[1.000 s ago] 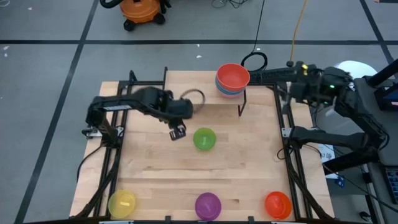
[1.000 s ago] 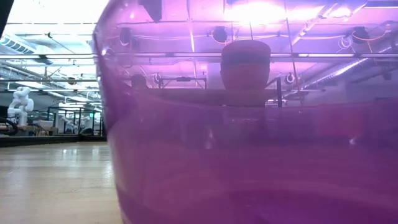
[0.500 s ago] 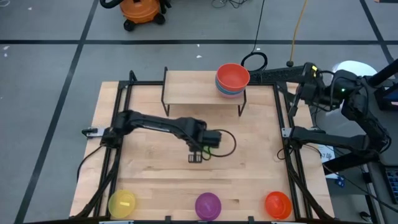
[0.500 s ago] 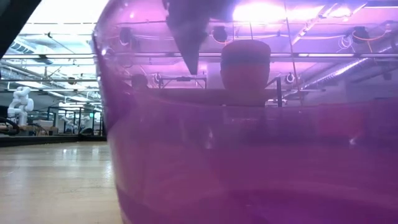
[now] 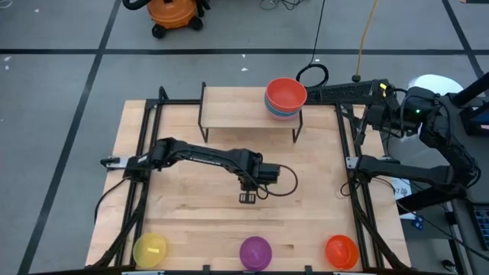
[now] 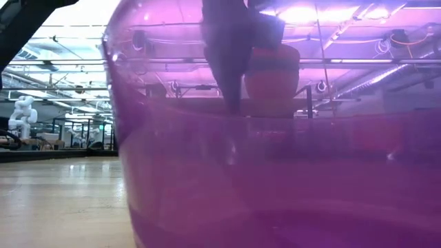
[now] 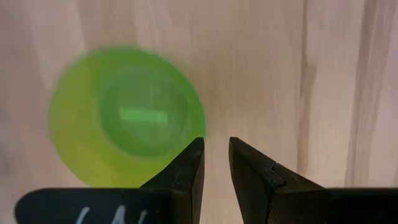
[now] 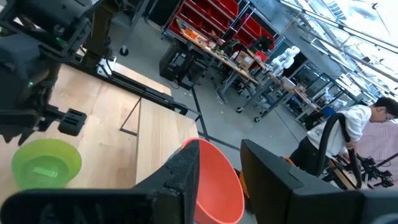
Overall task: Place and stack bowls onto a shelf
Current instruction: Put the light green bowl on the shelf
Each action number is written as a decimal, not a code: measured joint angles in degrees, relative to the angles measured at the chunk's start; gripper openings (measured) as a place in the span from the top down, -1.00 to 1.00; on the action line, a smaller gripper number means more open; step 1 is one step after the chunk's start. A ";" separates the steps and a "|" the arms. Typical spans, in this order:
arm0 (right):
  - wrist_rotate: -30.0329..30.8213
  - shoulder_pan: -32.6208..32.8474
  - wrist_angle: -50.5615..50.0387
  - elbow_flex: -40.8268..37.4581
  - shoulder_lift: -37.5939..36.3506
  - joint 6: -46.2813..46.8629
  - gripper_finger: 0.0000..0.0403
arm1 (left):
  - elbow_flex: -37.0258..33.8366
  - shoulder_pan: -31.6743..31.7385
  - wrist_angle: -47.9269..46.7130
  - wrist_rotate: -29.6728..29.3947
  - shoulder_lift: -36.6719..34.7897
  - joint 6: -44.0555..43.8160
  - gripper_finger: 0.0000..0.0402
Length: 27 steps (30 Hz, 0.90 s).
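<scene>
**Ana:** Start with the big picture: the light-wood bench [image 5: 191,214], and at its far edge the shelf [image 5: 237,107] on thin black legs.

**Ben:** And the shelf's right end is loaded. The red bowl [image 5: 286,93] sits on top of a stack, with the bowls beneath it [image 5: 280,113] showing just a blue rim and a pink one.

**Ana:** The left arm reaches right out over the middle of the bench, with the left gripper [image 5: 247,197] pointing down at the wood.

**Ben:** The right arm is parked off the bench's far right corner, with the right gripper [image 8: 219,149] looking across at that red bowl.

**Ana:** Now the front edge, three bowls in a row: yellow bowl [image 5: 150,249] on the left, purple bowl [image 5: 255,250] in the centre, orange bowl [image 5: 341,250] on the right. The purple one nearly fills the low view.

**Ben:** From above, the green bowl [image 7: 127,124] is tucked under the left wrist. It sits upright mid-bench, well apart from the shelf.

**Ana:** And the left fingers [image 7: 189,165]?

**Ben:** Parted by a narrow slot with only bare wood showing between them. The tips hover just beside the green rim and grip nothing.

**Ana:** The right pair?

**Ben:** Spread a little and empty.
</scene>
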 joint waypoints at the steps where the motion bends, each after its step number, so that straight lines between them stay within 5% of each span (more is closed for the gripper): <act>1: 0.00 0.00 0.00 0.00 0.00 0.00 0.45 | 0.07 0.27 0.75 -0.02 0.02 0.08 0.60; 27: 0.16 0.00 -0.30 0.00 0.00 0.01 0.45 | 0.00 1.67 2.63 3.02 5.84 1.36 0.60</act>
